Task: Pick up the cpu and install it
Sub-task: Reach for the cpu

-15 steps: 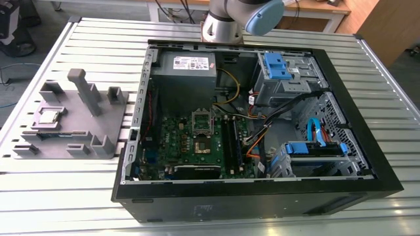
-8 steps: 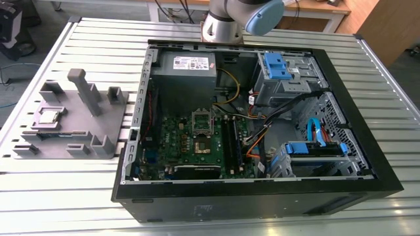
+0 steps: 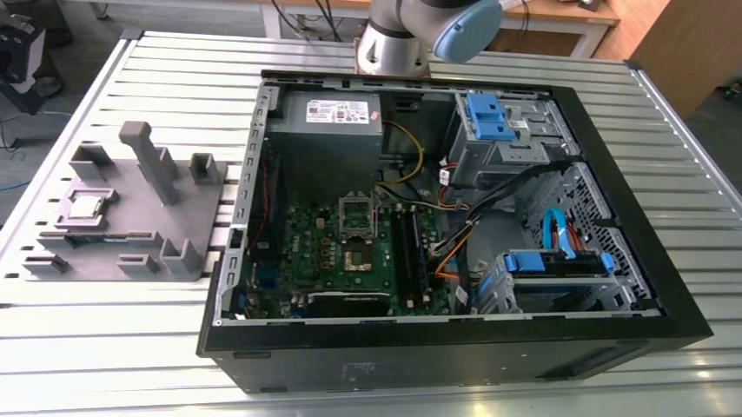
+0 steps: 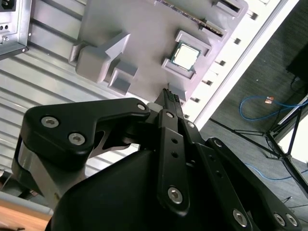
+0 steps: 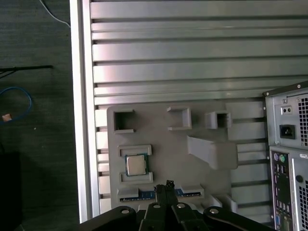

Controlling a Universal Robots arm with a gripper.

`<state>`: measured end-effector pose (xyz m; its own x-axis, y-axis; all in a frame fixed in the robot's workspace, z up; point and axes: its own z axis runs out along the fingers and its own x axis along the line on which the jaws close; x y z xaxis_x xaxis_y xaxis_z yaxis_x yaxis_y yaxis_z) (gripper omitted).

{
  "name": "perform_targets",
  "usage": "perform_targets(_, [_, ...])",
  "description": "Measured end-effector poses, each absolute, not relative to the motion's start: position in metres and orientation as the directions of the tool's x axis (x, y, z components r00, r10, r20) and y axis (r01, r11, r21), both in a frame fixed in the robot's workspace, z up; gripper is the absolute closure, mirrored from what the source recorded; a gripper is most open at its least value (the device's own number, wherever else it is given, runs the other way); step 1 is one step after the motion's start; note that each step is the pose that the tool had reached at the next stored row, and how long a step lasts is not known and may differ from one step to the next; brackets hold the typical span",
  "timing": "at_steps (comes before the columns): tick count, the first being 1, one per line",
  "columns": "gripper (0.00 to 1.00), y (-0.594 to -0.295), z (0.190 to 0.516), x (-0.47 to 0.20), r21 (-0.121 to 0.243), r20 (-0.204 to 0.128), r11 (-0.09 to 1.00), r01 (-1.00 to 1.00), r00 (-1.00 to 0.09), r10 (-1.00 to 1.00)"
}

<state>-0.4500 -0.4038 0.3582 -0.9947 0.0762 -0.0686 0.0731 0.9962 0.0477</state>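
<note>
In the exterior view the grey and blue robot arm (image 3: 400,39) is cut off by the top edge, so its far end is out of the picture. In the first wrist view the black metal gripper (image 5: 168,185) covers the middle of a thin green strip (image 5: 137,194) that lies in a slot of the tray. The strip is a RAM memory stick. The gripper hangs above the flat grey plastic tray (image 5: 168,144), and its two thin fingers are pressed together with nothing between them. The small square cpu (image 5: 136,165) with the shiny silver top lies flat in a square pocket of that tray, well below the fingertips. The tray rests on the silver slatted metal table (image 3: 116,347), at the exterior view's left of the big open black computer case (image 3: 464,360). Inside the case lies the green motherboard (image 3: 313,261). A blue cable (image 5: 19,103) lies on the dark floor beside the table.
</note>
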Motion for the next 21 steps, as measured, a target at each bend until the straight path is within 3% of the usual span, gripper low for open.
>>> perform_targets(21, [0.89,-0.404,0.328,-0.450,0.047,-0.065,0.996,0.073,-0.995,0.076])
